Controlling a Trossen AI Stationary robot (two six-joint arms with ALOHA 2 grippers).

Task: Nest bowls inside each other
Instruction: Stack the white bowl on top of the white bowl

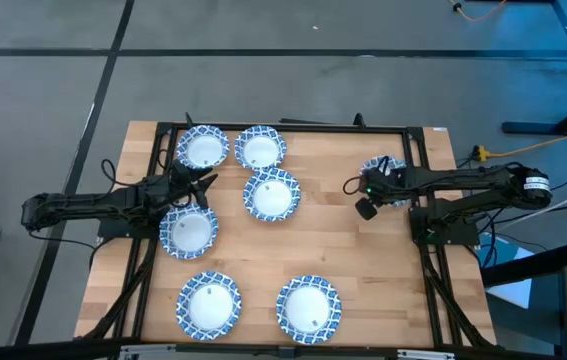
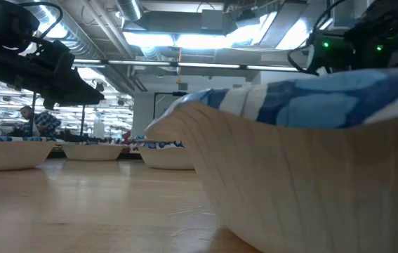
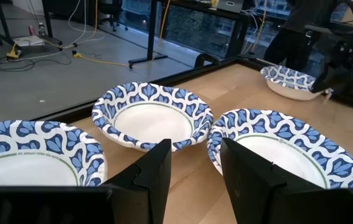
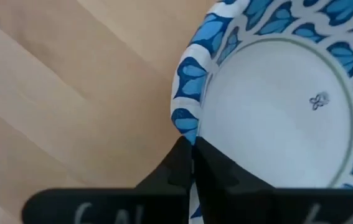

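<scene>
I see my right end effector point(image 4: 192, 163) pinched on a bowl's point(image 4: 276, 106) rim; my left end effector point(image 3: 192, 171) hovers parted above the desk point(image 1: 363, 260).

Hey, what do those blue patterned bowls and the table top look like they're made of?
The bowls look like thin paper or pressed fibre with a matte printed rim; the rim of one buckles where the right end effector is shut on it. Ceramic seems unlikely, though that isn't certain. The table top looks like light wood in jointed strips with visible grain and a smooth, low-sheen finish.
</scene>
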